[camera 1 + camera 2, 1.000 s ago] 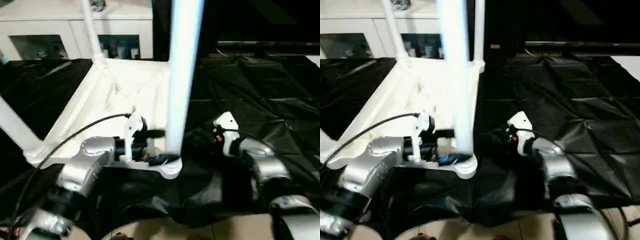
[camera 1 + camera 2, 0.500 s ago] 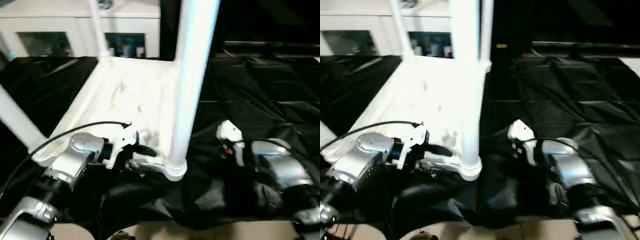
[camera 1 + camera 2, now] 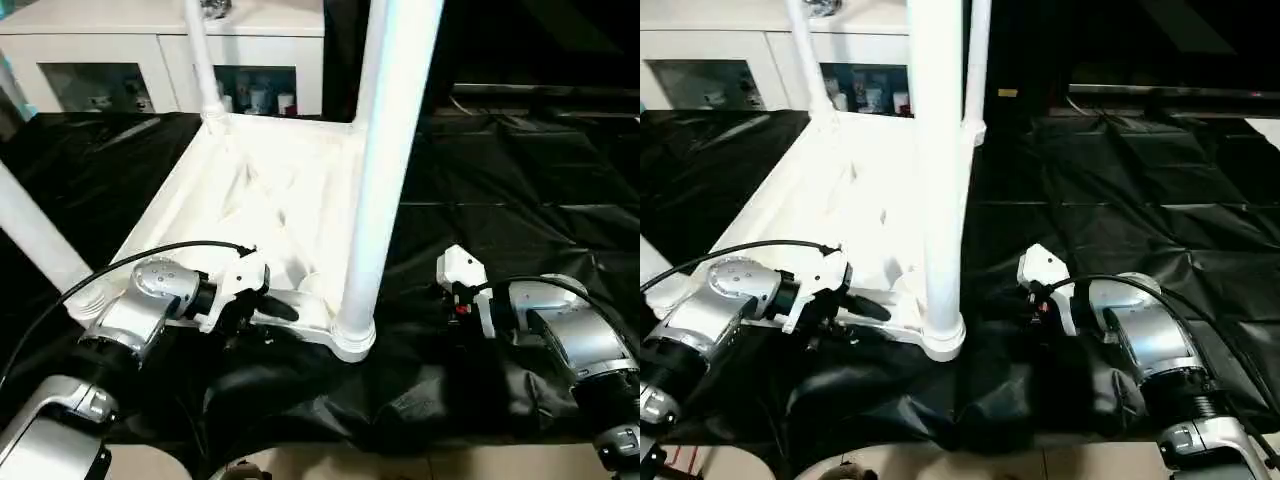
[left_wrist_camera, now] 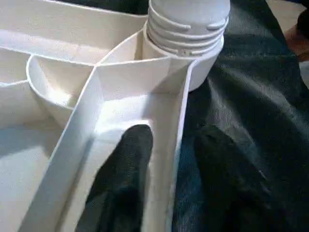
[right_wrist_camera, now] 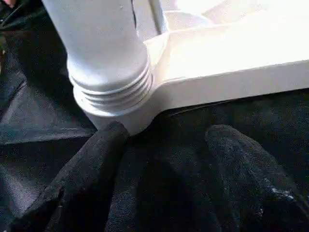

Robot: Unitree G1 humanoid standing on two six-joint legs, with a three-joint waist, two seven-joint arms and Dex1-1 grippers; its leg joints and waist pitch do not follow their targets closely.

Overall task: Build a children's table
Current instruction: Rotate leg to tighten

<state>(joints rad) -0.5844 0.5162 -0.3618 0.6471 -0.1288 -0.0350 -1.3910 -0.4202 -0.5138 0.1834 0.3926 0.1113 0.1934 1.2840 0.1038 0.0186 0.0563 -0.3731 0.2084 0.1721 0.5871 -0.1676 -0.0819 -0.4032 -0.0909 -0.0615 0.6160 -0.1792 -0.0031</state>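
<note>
The children's table lies upside down on black sheeting: its white ribbed top (image 3: 250,190) faces up, and white tube legs rise from the corner sockets. The nearest leg (image 3: 385,150) stands in the near corner socket (image 3: 352,340). Another leg (image 3: 203,60) stands at the far corner and one (image 3: 35,240) at the left. My left gripper (image 4: 174,133) sits astride the top's near rim (image 4: 174,111), one finger (image 4: 130,159) inside and the other outside, open with little slack. My right gripper (image 5: 169,130) is open over the sheet, just short of that socket (image 5: 120,96).
Black plastic sheeting (image 3: 520,180) covers the ground around the table, bunched into folds near me. A white glass-door cabinet (image 3: 120,60) stands behind the table. A strip of light floor (image 3: 400,465) shows at the near edge.
My left gripper's fingers have drawn closer together around the near rim, a little left of the nearest leg's socket. The right gripper stays open. The camera has shifted.
</note>
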